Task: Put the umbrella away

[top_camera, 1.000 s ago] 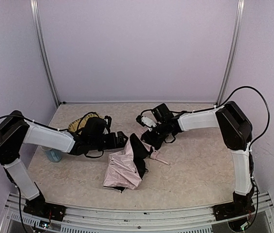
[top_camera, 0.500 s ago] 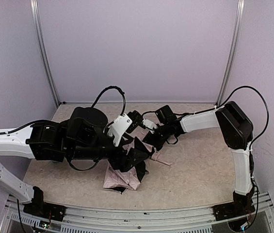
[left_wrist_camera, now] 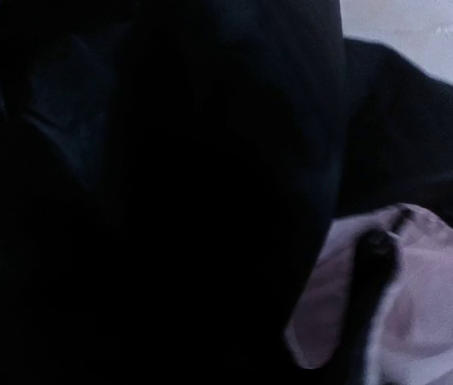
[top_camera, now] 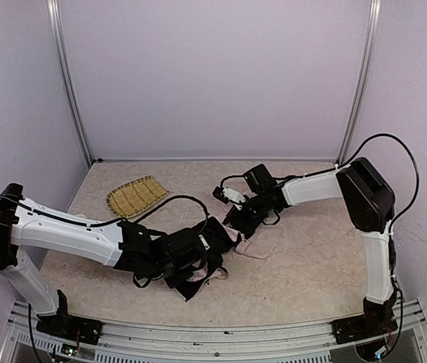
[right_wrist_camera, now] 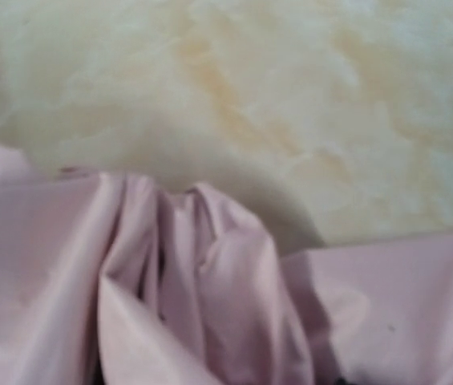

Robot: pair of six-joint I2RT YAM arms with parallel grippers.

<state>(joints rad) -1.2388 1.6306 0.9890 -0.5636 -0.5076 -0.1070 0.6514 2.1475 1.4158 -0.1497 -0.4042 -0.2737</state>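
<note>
Umbrella point(top_camera: 242, 243) crumpled on the bench point(top_camera: 311, 257), largely hidden under the left pincer point(top_camera: 209, 242) and just beside the right pincer point(top_camera: 237, 221); opening and grip of both pincers cannot be told; left wrist view nearly black; right wrist view shows blurred pink folds below bare bench.

Plain pale lilac walls point(top_camera: 213, 76) close off three sides, well beyond the jaws of the right gripper point(top_camera: 236, 221). Slim metal posts point(top_camera: 66, 83) stand in both back corners. Under the jaws lies a beige marbled tabletop point(top_camera: 311, 265), with a metal rail point(top_camera: 221, 330) along its near edge. The light is soft and even.
</note>
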